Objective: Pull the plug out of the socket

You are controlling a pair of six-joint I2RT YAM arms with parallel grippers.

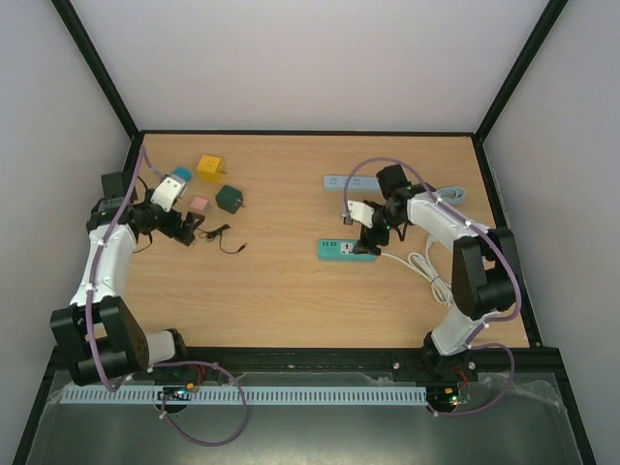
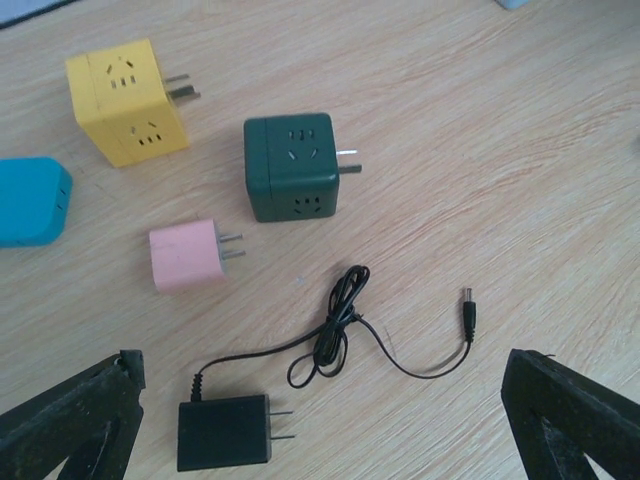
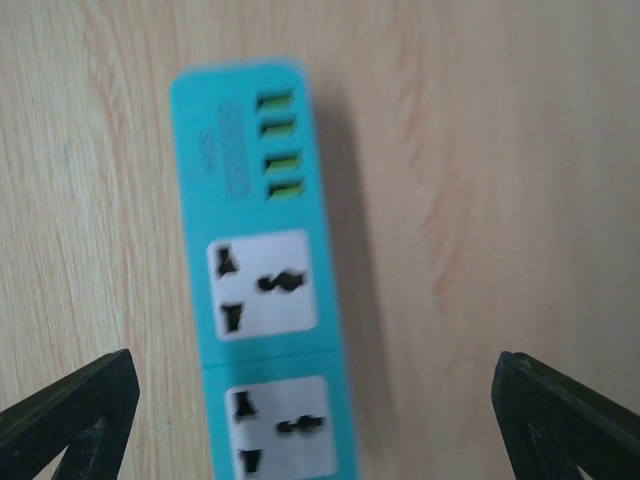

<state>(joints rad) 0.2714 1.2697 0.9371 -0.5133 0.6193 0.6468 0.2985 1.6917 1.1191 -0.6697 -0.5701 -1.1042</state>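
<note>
A teal power strip (image 1: 341, 250) lies at the middle right of the table. In the right wrist view the strip (image 3: 262, 290) shows green USB ports and two white sockets, both with nothing plugged in; the picture is blurred. My right gripper (image 1: 366, 242) hovers over the strip's right end and hides that part from above. It is open (image 3: 315, 370), with the strip between its fingers (image 3: 80, 415). My left gripper (image 1: 184, 231) is open (image 2: 322, 375) above a black adapter (image 2: 224, 432) with a thin cable (image 2: 345, 320). No inserted plug shows.
Near the left gripper lie a pink adapter (image 2: 185, 255), a dark green cube socket (image 2: 290, 167), a yellow cube socket (image 2: 125, 100) and a blue block (image 2: 30, 200). A grey-blue power strip (image 1: 351, 182) lies farther back. A white cord (image 1: 426, 269) coils by the right arm.
</note>
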